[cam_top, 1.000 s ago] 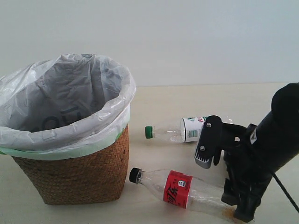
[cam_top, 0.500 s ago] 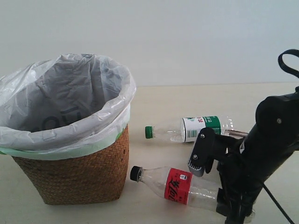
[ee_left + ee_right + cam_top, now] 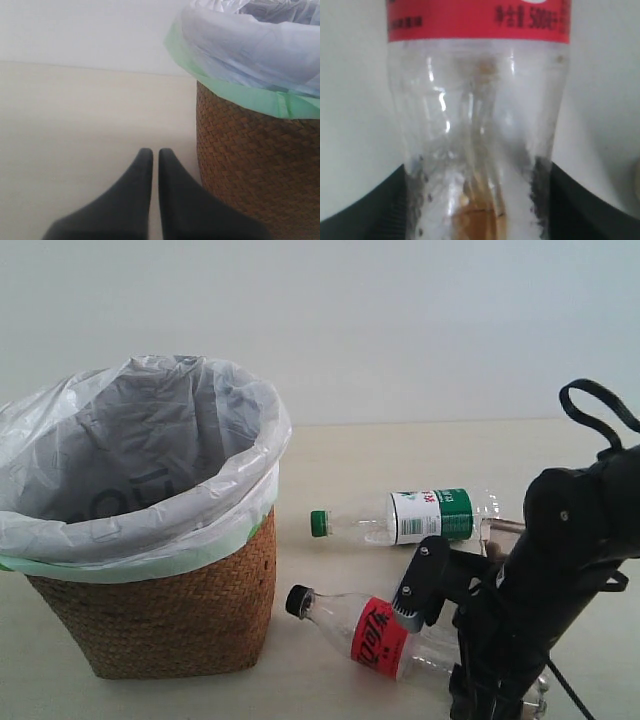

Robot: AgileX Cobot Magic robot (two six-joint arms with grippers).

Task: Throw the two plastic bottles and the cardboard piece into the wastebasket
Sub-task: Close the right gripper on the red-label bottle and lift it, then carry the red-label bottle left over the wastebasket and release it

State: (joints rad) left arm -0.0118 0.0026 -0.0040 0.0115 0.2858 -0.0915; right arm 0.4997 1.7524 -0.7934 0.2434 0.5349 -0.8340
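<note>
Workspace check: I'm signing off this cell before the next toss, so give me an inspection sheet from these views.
Surface: pale table, no spills seen.
Job's things: wastebasket upright, bag-lined; green-cap bottle lying on its side; red-label bottle in front of it, base end between gripper fingers, brownish residue inside; cardboard piece not seen.
Clutter: nothing seen.
Grippers: left gripper shut, empty, low beside the wastebasket; right gripper part open around the red-label bottle.
Cables: black cable looping above the right arm.
Surroundings: plain pale wall.
</note>
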